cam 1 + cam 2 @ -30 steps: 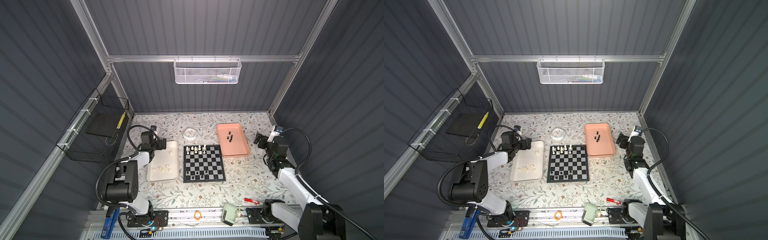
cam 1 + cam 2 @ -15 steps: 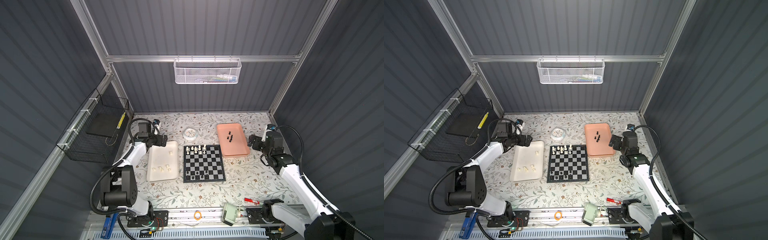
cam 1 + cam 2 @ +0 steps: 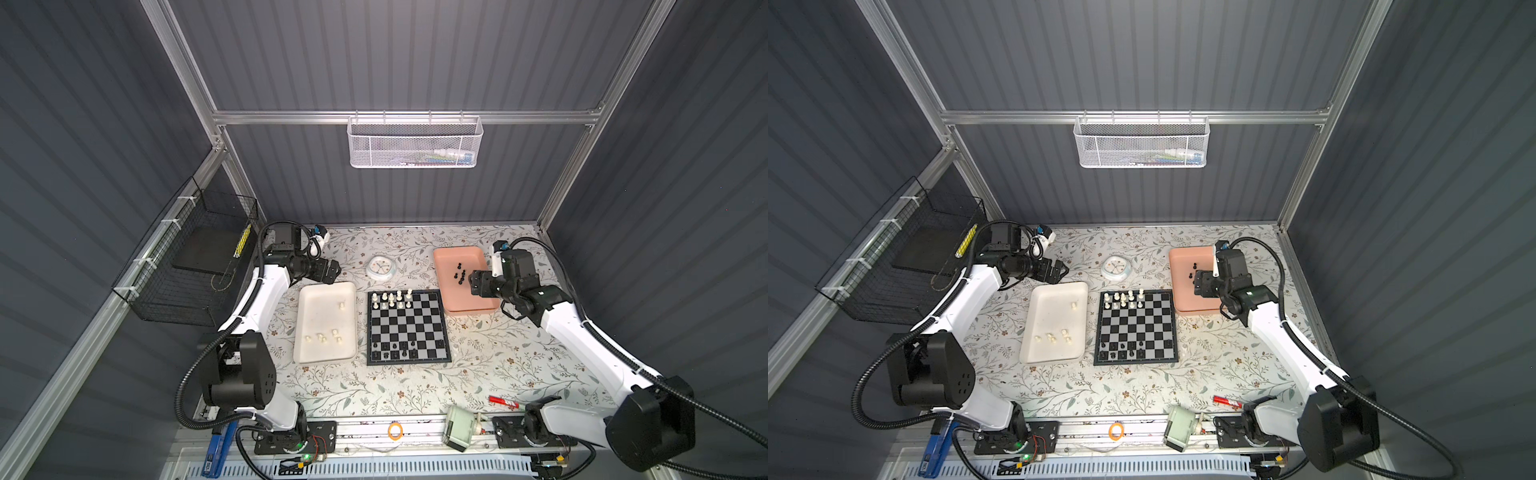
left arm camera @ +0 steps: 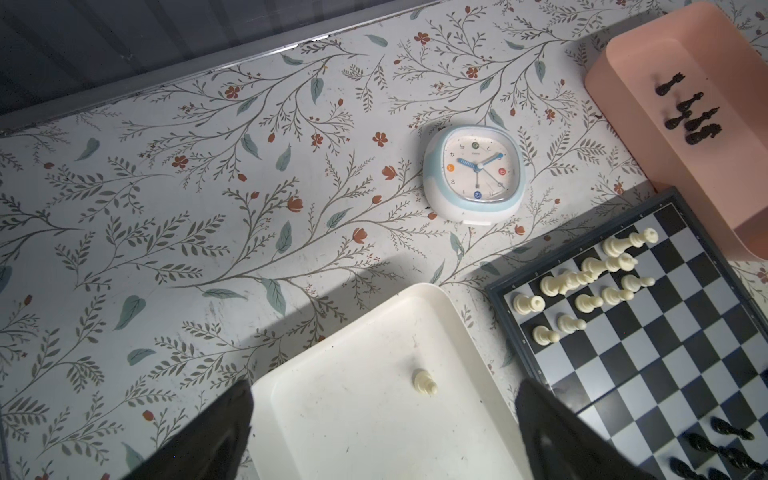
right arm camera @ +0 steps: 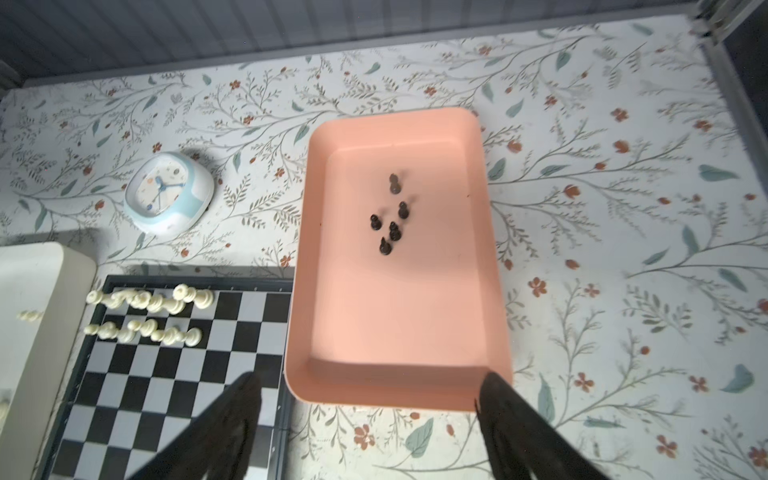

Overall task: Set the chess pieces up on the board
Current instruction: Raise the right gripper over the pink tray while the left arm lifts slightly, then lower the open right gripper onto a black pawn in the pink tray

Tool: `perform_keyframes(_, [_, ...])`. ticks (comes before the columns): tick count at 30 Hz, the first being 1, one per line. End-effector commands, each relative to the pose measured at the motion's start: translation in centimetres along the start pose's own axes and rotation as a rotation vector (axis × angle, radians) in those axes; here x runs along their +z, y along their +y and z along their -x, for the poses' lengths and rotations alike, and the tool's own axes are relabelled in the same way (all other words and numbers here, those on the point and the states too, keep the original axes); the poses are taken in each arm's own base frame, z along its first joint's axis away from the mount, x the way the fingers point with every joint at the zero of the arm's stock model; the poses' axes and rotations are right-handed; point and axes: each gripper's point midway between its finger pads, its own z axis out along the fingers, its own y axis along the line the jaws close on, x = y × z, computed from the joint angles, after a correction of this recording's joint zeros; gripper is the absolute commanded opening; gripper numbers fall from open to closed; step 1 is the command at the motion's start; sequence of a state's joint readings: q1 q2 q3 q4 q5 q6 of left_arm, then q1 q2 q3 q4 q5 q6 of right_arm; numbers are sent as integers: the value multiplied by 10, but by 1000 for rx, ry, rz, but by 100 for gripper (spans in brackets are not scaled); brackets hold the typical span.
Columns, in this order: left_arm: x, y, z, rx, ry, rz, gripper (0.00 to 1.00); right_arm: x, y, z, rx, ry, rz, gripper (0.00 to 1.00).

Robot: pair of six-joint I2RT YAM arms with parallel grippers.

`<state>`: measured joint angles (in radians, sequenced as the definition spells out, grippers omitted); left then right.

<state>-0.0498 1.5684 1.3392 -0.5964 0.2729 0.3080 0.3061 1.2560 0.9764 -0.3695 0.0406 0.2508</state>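
Note:
The board point(image 3: 407, 326) lies mid-table, with cream chess pieces point(image 3: 392, 298) on its far rows and black ones point(image 3: 395, 347) on its near rows. Loose cream pieces point(image 3: 324, 336) lie in the white tray point(image 3: 326, 357) to its left. Several black pieces point(image 5: 390, 220) stand in the pink tray point(image 5: 399, 316) at the back right. My left gripper point(image 3: 332, 272) hangs open over the white tray's far end, one cream piece point(image 4: 424, 382) just ahead of the empty gap. My right gripper point(image 3: 473, 284) is open above the pink tray's near part, holding nothing.
A small clock point(image 3: 381, 267) sits behind the board between the two trays. A red marker point(image 3: 503, 401) and a pale green device point(image 3: 459, 428) lie by the front rail. A black wire basket point(image 3: 195, 262) hangs on the left wall, and a white one point(image 3: 415, 141) hangs on the back wall.
My right gripper has swung left from the table's right edge to above the pink tray. The left arm has stretched out, its gripper staying by the white tray's far end.

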Motion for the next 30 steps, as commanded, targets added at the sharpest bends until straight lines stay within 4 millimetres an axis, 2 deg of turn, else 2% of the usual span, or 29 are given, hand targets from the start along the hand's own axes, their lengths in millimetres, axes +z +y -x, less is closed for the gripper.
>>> perform_keyframes(1, [-4, -6, 3, 38, 28, -9, 99, 4, 9, -8, -9, 87, 33, 79])
perform_keyframes(3, [-1, -10, 4, 49, 46, -7, 100, 10, 12, -12, 6, 132, 39, 77])
perform_keyframes(4, [-5, -11, 14, 60, 29, 0, 100, 12, 15, -13, 12, 149, 52, 75])
perform_keyframes(6, [-5, -15, 19, 67, 25, -2, 99, 20, 18, -17, 34, 186, 63, 71])
perform_keyframes(13, [-7, -23, 23, 61, 18, -10, 99, 45, 15, -28, 65, 249, 33, 71])
perform_keyframes(23, [-12, -24, 39, 64, 10, -5, 100, 78, 12, -12, 118, 278, -30, 70])
perform_keyframes(30, [-23, -20, 45, 72, -5, 36, 100, 82, 10, -4, 111, 281, -37, 70])
